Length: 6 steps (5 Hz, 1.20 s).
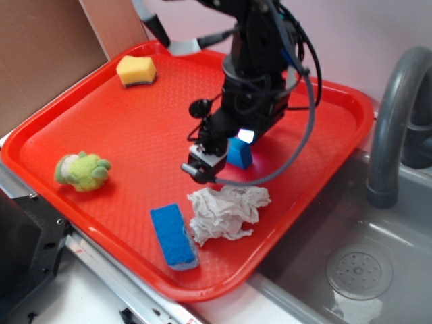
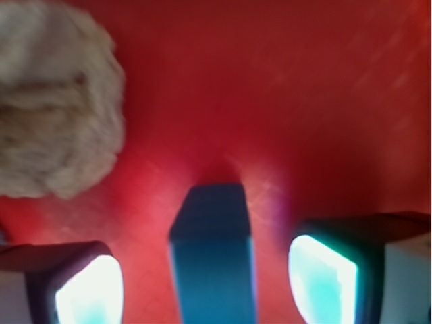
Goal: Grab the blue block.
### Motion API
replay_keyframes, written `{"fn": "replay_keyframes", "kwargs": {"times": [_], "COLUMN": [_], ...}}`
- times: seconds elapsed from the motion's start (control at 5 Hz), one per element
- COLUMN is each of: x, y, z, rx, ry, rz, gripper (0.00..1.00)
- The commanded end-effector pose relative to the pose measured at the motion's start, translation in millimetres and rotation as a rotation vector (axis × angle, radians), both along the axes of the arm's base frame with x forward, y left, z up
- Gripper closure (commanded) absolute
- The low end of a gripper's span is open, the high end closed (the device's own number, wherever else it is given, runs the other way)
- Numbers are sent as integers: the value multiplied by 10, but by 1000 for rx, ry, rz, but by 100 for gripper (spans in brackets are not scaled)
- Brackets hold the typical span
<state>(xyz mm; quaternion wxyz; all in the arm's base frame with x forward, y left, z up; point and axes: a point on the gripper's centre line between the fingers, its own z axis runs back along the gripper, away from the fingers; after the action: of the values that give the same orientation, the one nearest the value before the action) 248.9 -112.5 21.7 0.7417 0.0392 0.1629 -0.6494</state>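
Sink-side counter point(image 1: 88, 297) with a big red tray point(image 1: 101, 135) on it. The gripper point(image 2: 206, 280) hangs over the tray's middle, spread open around the blue block point(image 2: 214, 256) — not touching it yet. A crumpled rag point(image 1: 226, 210) sits just beside the block; closing off-centre could twist the block out, I'd guess.

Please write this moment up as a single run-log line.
phase: pre-grasp | hand: open, fingers either side of small deep-blue rectangular block | block: on red plastic tray, ungripped
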Motion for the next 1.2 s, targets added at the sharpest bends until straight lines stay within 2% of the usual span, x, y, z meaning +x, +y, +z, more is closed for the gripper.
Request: {"fn": "replay_keyframes", "kwargs": {"times": [0.0, 0.2, 0.4, 0.6, 0.8, 1.0], "x": [-129, -157, -42, -32, -144, -315], "y": [-109, -115, 18, 122, 230, 402], "z": [28, 5, 328, 817, 1310, 1799], "rx": [-16, -8, -20, -88, -129, -148], "ry": [-54, -59, -118, -221, -278, -341], "rz": [-21, -15, 97, 346, 598, 847], "gripper": [100, 100, 100, 100, 100, 100]}}
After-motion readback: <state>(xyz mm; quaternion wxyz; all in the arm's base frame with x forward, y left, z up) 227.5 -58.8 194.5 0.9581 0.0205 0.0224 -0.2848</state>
